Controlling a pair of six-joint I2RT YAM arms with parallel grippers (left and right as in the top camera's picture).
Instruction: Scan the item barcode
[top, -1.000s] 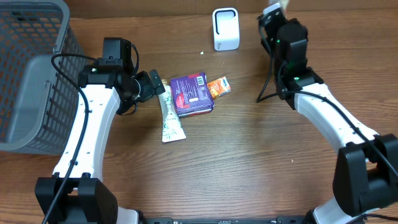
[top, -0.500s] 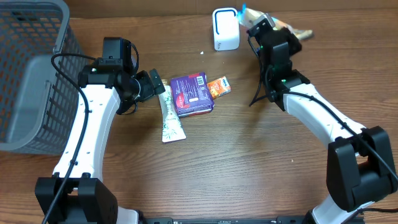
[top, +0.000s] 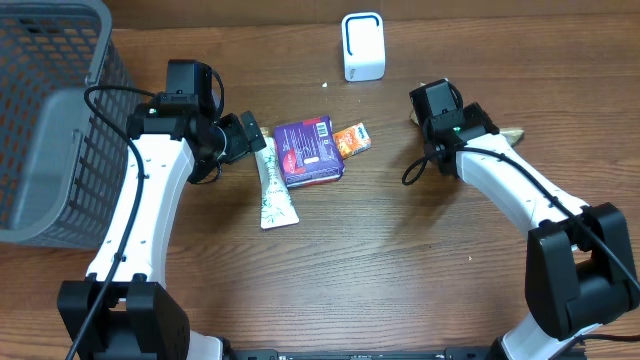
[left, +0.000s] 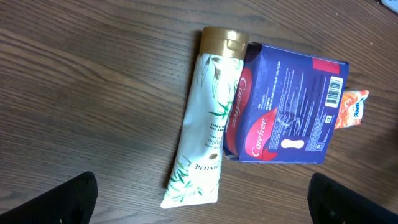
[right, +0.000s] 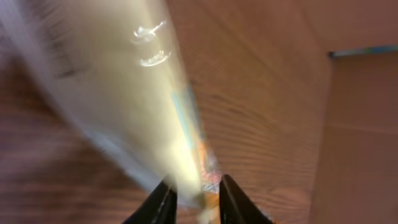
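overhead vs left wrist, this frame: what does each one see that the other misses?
Only overhead: the grey basket at the left, the white scanner at the far edge, the left arm and the right arm.
Only left wrist: readable Carefree lettering on the purple pack, and the gold cap on the white tube.
Both: the tube lying alongside the pack, the orange sachet beside the pack's barcode end, and the wooden table.

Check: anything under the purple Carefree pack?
The pack overlaps the white tube along one edge; the orange sachet meets its far corner. Anything beneath its middle is covered.
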